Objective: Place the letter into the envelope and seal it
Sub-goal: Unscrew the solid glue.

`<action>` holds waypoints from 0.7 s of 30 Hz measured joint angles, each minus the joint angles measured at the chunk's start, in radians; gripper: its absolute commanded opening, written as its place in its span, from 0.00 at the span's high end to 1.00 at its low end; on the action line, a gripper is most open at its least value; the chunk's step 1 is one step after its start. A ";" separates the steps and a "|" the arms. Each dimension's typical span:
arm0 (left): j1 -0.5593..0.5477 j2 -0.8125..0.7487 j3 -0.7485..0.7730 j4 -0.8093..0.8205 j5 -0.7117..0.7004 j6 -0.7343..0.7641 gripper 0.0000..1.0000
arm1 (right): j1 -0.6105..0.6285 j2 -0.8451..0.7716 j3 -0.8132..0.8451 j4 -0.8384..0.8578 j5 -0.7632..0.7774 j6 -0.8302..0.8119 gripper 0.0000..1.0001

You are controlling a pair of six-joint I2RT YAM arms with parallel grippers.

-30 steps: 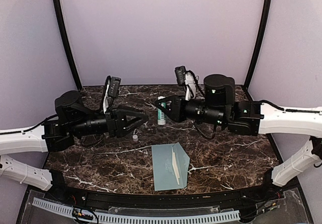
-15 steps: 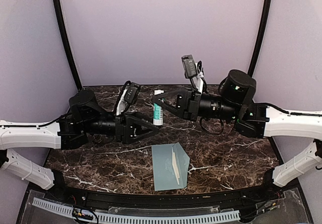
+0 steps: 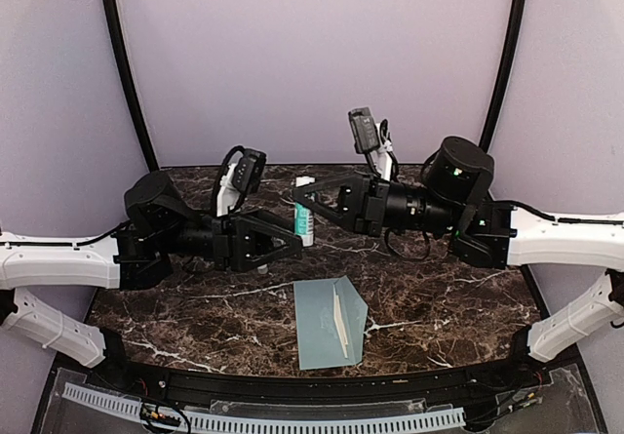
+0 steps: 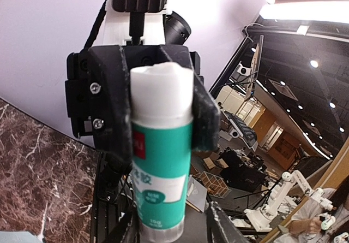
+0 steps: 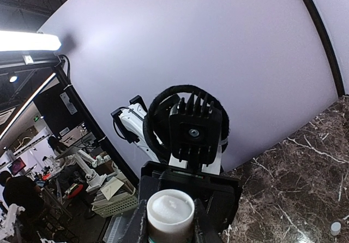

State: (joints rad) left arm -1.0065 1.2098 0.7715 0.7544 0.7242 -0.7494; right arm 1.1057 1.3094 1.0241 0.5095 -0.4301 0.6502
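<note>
The pale grey-teal envelope (image 3: 322, 325) lies flat near the table's front, its flap open to the right with a thin white strip (image 3: 340, 323) showing. The strip is the letter's edge. My right gripper (image 3: 298, 196) is shut on the upper end of an uncapped white-and-green glue stick (image 3: 304, 221) and holds it upright above the table. The white glue tip sits between its fingers in the right wrist view (image 5: 170, 211). My left gripper (image 3: 299, 242) is at the stick's base. In the left wrist view, its fingers (image 4: 218, 227) flank the base (image 4: 161, 226) with a gap on one side.
A small white cap (image 5: 334, 227) lies on the dark marble table (image 3: 448, 297). Both arms reach inward and meet above the table's middle, behind the envelope. Curved black posts and lilac walls close in the back and sides.
My left gripper has moved right and up to the base of the glue stick. My right gripper has lifted the stick slightly and shifted it left. The envelope has not moved.
</note>
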 measured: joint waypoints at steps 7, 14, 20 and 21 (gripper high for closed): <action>0.000 0.025 0.000 0.013 0.010 -0.010 0.83 | 0.000 0.000 -0.003 0.000 0.005 0.004 0.96; 0.000 0.026 0.000 0.013 0.003 -0.006 0.93 | 0.000 0.000 -0.003 -0.001 0.021 0.005 0.97; 0.000 -0.009 -0.003 -0.094 -0.095 0.043 0.94 | 0.008 0.003 0.004 -0.056 0.113 -0.023 0.97; 0.000 -0.019 -0.003 -0.121 -0.122 0.056 0.95 | 0.015 0.007 0.013 -0.078 0.140 -0.032 0.97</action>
State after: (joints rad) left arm -1.0061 1.1904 0.7681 0.6331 0.6025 -0.6933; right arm 1.1206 1.3163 1.0370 0.4313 -0.2905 0.6178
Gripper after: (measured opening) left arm 0.203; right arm 0.186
